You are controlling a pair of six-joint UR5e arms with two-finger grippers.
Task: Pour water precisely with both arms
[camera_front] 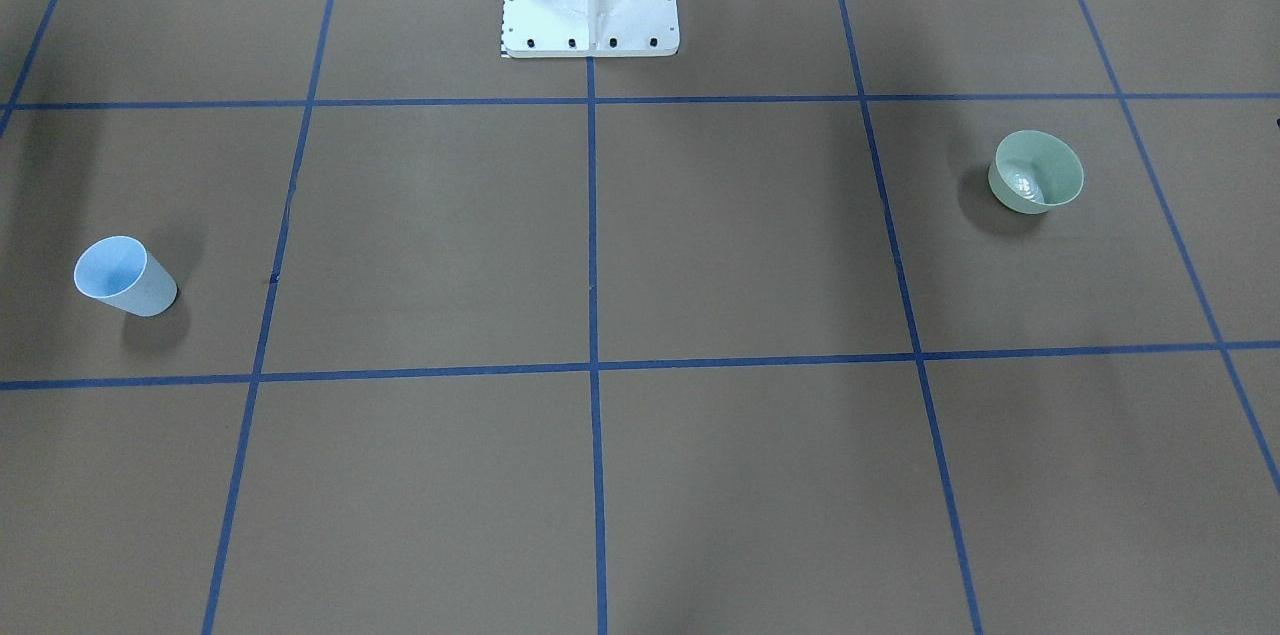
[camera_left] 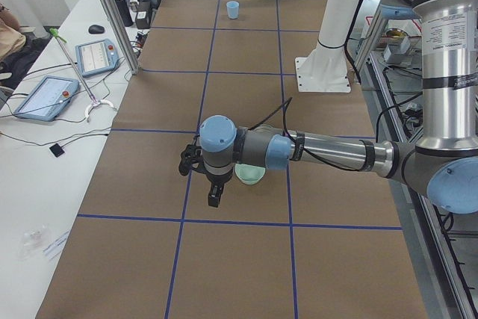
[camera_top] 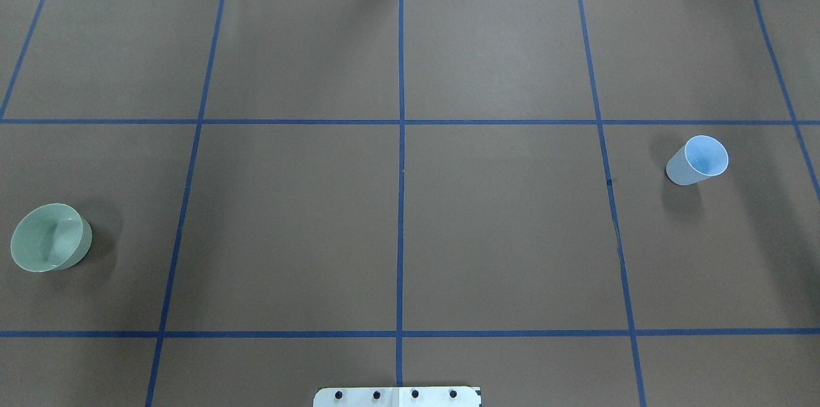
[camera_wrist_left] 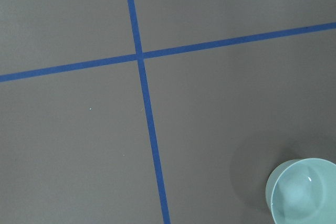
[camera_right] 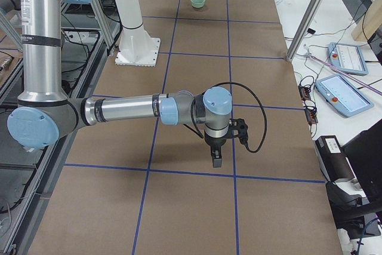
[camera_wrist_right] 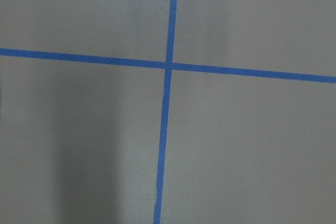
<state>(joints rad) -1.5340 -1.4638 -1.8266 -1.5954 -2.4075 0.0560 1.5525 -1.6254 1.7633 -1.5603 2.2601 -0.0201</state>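
The left arm (camera_left: 328, 153) lies across the lower middle of the left side view. Its black left gripper (camera_left: 214, 198) points down over the brown table (camera_left: 246, 259), just above a line of blue tape (camera_left: 239, 222). From this view I cannot tell how far apart its fingers are. Just behind the wrist, partly hidden, the green bowl (camera_left: 250, 175) sits upright. Higher in the frame stands the white pedestal (camera_left: 323, 72), and near the top edge the light blue cup (camera_left: 233, 10) stands upright, well apart from the bowl. In the right side view the right arm (camera_right: 125, 110) crosses mid-frame with the right gripper (camera_right: 216, 159) pointing down; its finger spread cannot be told either.
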